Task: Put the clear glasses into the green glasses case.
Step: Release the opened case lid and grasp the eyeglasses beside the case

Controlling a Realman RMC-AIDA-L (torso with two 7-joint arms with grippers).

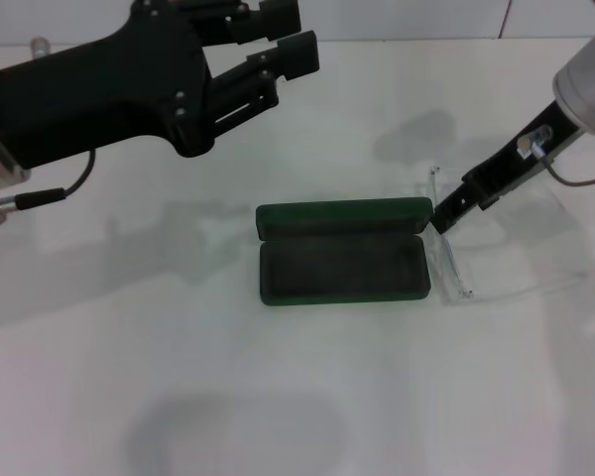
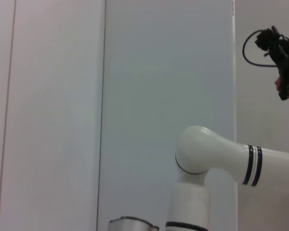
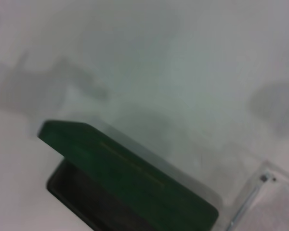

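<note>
Step in hand, by my read: the pick-up of the clear glasses [image 1: 451, 260], not yet lifted. They lie on the white tabletop [image 1: 278, 397] just beside the right end of the green glasses case [image 1: 342, 251], which sits open, lid up, lining bare.

Right tool [image 1: 442, 219] reaches down at a slant, its tip at the glasses' frame next to the case corner; cannot tell whether it is parted or closed on the frame.

Next move calls for a sure hold, a lift, and a short carry left over the open case.

Left tool [image 1: 283, 45] hangs raised at far left, fingers spread, idle.
</note>
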